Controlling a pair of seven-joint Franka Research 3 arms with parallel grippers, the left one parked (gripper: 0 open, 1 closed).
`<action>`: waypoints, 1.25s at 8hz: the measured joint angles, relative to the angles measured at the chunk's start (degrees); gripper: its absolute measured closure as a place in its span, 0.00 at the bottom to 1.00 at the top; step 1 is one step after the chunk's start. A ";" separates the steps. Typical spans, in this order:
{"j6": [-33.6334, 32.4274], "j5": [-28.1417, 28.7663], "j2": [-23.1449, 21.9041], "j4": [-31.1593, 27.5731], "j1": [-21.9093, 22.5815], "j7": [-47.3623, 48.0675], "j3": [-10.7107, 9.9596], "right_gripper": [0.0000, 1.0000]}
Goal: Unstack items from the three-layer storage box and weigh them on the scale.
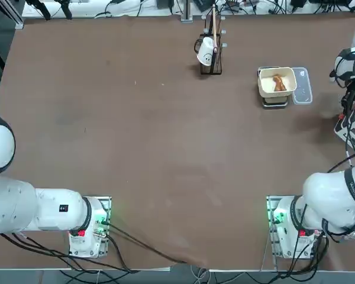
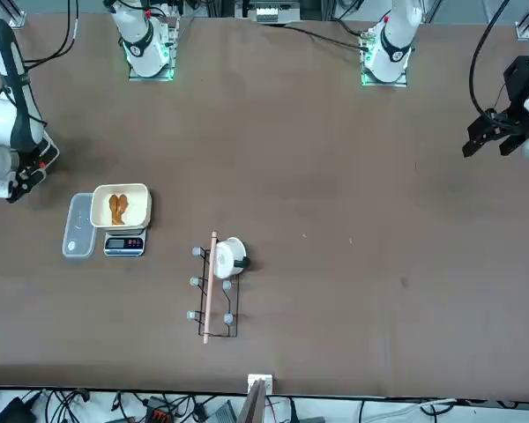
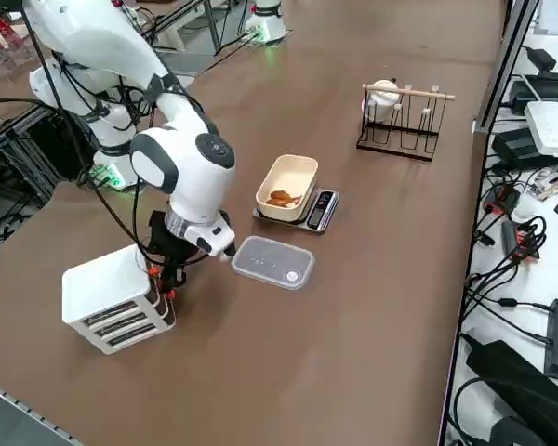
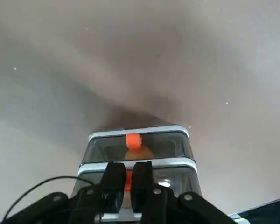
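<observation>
right up against the wrist cam you've got the right gripper point(image 4: 127, 186), its two black fingers point(image 4: 113, 184) pinched nearly together on a little orange-red handle point(image 4: 128, 179) on the front of the three-layer storage box point(image 4: 137, 154). so it's clenched on that tab, only a sliver of orange showing between the pads. one tier away from it there's another orange knob point(image 4: 133, 141) sitting untouched on its own clear-fronted drawer.

from the right side view the box point(image 3: 112, 299) is a white stacked unit with slatted sides, sitting near the table edge at the robot's right, and the gripper point(image 3: 164, 275) is tucked against the face of it with the red bits. the big white arm hangs right over that corner.

the scale point(image 3: 309, 210) is further along the brown table point(image 3: 381, 307), well apart from the box. cream tub point(image 3: 288, 187) sits on top of it, with a couple of small brown items point(image 3: 281, 198) inside. in the top view they look like one tan, finger-ish lump point(image 1: 279, 83), can't tell exactly how many pieces. the scale's display end pokes out from under the tub.

just beside the scale, between it and the box, there's a pale see-through rectangular lid point(image 3: 272, 262) lying flat on the table.

further off is a black wire rack point(image 3: 399, 127) with a wooden rod across the top and a white cup point(image 3: 383, 94) hung at one end, nowhere near the action.
</observation>
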 joint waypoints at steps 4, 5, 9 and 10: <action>0.07 4.90 0.14 1.75 3.95 0.77 1.39 0.88; 0.07 5.69 0.39 2.33 4.94 0.84 1.41 0.88; -0.11 7.12 1.47 4.30 7.39 1.09 1.38 0.88; -0.11 7.51 1.65 4.41 7.38 1.09 1.27 0.87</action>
